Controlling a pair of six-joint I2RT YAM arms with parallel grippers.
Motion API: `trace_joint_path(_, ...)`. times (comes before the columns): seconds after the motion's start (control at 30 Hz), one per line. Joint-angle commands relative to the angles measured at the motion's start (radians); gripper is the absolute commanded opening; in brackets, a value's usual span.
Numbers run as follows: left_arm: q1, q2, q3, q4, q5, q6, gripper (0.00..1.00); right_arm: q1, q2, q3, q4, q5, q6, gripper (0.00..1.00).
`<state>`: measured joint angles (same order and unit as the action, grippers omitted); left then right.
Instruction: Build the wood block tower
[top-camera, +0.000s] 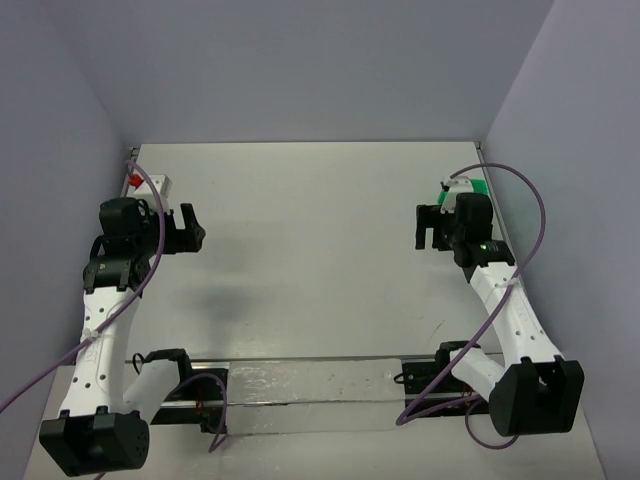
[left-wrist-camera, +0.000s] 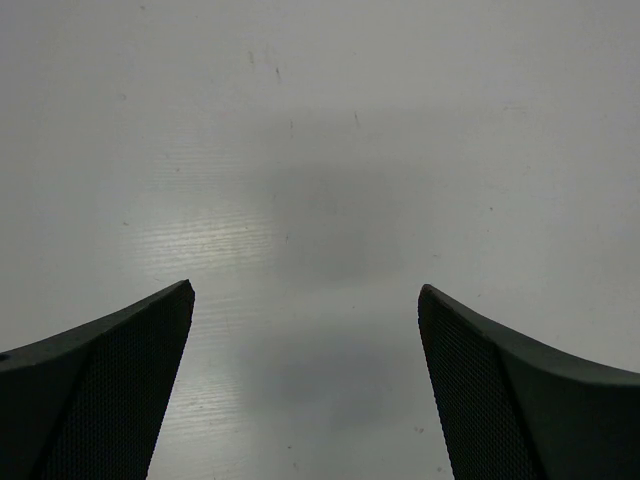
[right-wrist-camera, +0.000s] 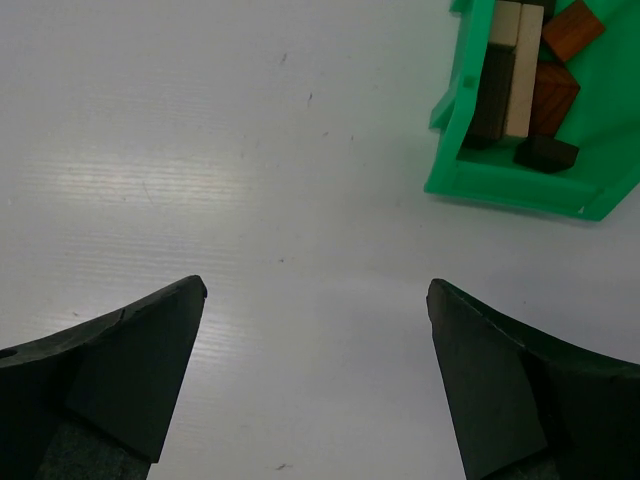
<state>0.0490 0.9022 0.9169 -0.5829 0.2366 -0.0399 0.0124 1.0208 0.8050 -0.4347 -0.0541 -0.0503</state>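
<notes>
The wood blocks, light tan, reddish-brown and dark brown, lie packed inside a green bin at the upper right of the right wrist view. In the top view the bin shows only as a green corner behind the right arm. No stacked tower is in view. My right gripper is open and empty above bare table, to the left of and nearer than the bin; it also shows in the top view. My left gripper is open and empty over bare table at the left.
A white camera mount with a red part beside it sits on my left gripper. Purple cables loop off both arms. A metal rail runs along the near edge between the arm bases. Grey walls close in three sides.
</notes>
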Motion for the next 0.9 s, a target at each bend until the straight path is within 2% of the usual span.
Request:
trace_joint_path(0.0,0.006,-0.01,0.014,0.022,-0.008,0.009,0.99,-0.005,0.008,0.054,0.016,0.051,0.015,0.99)
trace_joint_path(0.3,0.006,0.006,0.016,0.025,-0.03,0.005,0.99,-0.005,0.132,0.166,-0.027,0.127,0.004,0.95)
trace_joint_path(0.47,0.006,0.007,0.014,0.026,-0.028,0.006,0.99,-0.061,0.326,0.343,-0.108,0.122,-0.001,0.91)
trace_joint_path(0.7,0.006,0.008,0.01,0.034,-0.026,0.008,0.99,-0.096,0.525,0.487,-0.158,0.103,-0.01,0.87)
trace_joint_path(0.87,0.006,0.012,0.01,0.037,-0.029,0.009,0.99,-0.123,0.672,0.573,-0.174,0.073,-0.01,0.79)
